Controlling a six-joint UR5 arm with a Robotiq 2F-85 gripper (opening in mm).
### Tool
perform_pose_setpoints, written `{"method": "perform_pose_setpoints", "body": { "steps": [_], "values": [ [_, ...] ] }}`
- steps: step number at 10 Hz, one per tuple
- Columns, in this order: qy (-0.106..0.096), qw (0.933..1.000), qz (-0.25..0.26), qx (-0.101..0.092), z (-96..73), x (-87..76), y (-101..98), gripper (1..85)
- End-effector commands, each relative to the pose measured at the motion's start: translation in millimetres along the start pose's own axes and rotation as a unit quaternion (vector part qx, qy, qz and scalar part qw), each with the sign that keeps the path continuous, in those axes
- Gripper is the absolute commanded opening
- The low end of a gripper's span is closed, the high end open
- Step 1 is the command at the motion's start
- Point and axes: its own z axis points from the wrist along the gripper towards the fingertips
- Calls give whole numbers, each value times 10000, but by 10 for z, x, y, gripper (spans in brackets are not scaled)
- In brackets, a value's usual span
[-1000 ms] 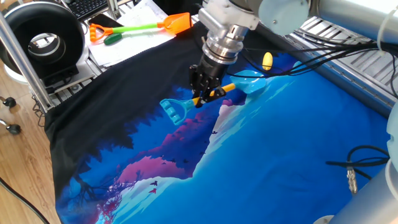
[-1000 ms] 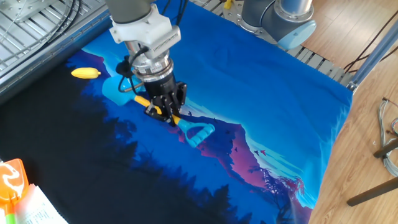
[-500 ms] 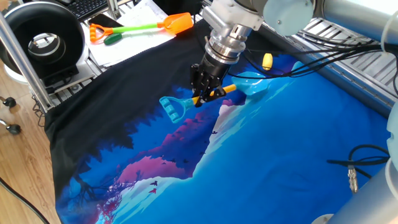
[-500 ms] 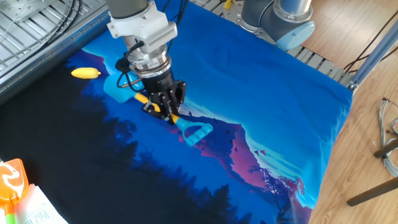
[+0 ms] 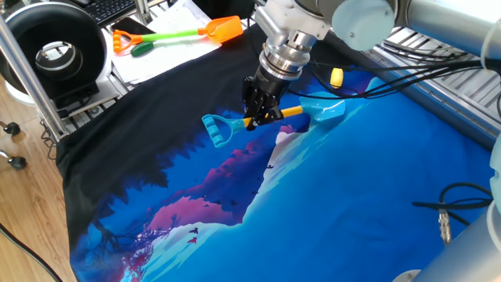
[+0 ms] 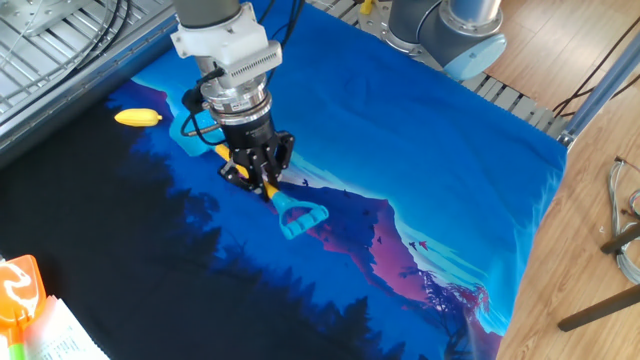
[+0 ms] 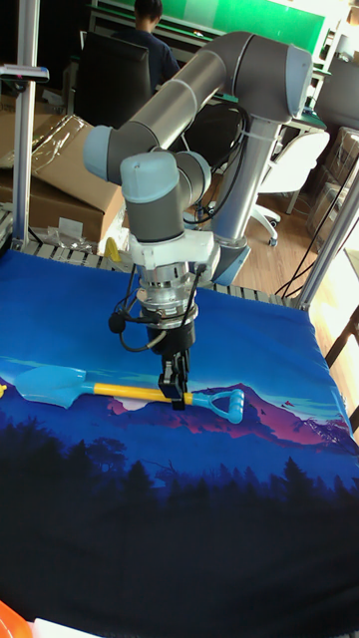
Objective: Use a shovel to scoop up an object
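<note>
My gripper [image 5: 258, 117] is shut on the yellow shaft of the shovel [image 5: 291, 112], close to its blue D-shaped handle [image 5: 218, 129]. The light-blue blade [image 5: 322, 106] points toward the object [image 5: 337, 77], a small yellow oval lying on the blue cloth a short gap beyond the blade. In the other fixed view my gripper [image 6: 255, 178] holds the shovel [image 6: 295, 217], and the object [image 6: 137, 118] lies left of the blade [image 6: 192, 135]. The tall fixed view shows my gripper [image 7: 175, 392] pointing down at a slant over the level shovel [image 7: 125, 391].
An orange-bladed toy shovel with a green shaft [image 5: 223, 29] lies on papers at the back. A black round device [image 5: 55, 51] stands at the left. Cables [image 5: 450, 204] trail at the right. A metal grid [image 6: 50, 40] borders the cloth beside the object.
My gripper has carried the shovel a little toward the object and turned it slightly. The blade now lies closer to the yellow oval. The object has not moved.
</note>
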Motion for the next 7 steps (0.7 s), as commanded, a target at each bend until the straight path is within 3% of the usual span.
{"method": "perform_pose_setpoints", "body": {
  "steps": [1, 3, 5, 7],
  "values": [
    [-47, 10000, 2, -15, -39, -66, 1, 93],
    [130, 9997, -174, -54, -89, -94, 1, 93],
    [220, 9983, -546, -31, -69, -19, -32, 103],
    [-89, 9979, -643, -71, -63, -97, -27, 107]
  ]
}}
